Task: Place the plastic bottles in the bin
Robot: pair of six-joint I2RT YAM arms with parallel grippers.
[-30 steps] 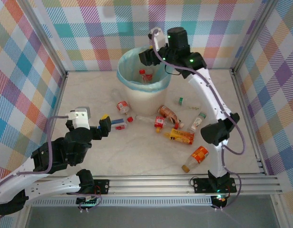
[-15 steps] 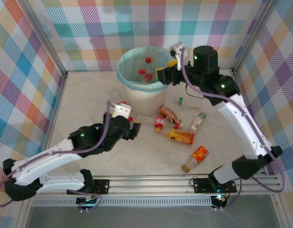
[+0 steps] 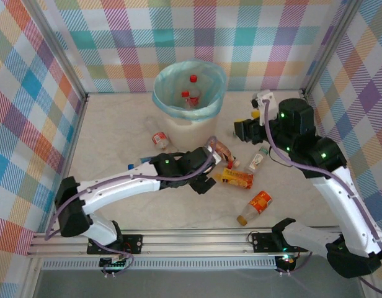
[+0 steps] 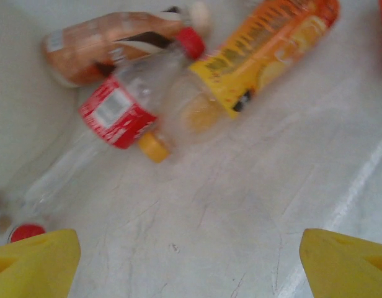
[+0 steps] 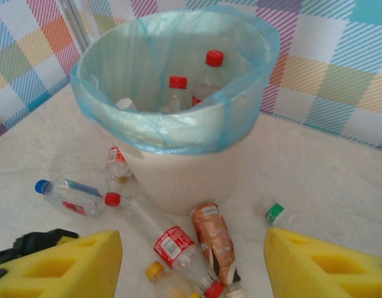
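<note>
The cream bin with its blue liner stands at the back and holds two red-capped plastic bottles. More plastic bottles lie in front of it: a brown one, an orange-yellow one and an orange one. My left gripper hangs open low over the table beside them. In the left wrist view its yellow fingertips frame bare table, and a red-labelled bottle lies further ahead. My right gripper is open to the right of the bin, empty, above the brown bottle.
A green-capped bottle lies right of the bin, and a blue-capped one and another bottle lie on its left. A white bottle lies by the right arm. Checked walls close in the table on three sides.
My left arm has swung from the left side to the bottles in the middle. My right arm has drawn back from over the bin to its right and come lower.
</note>
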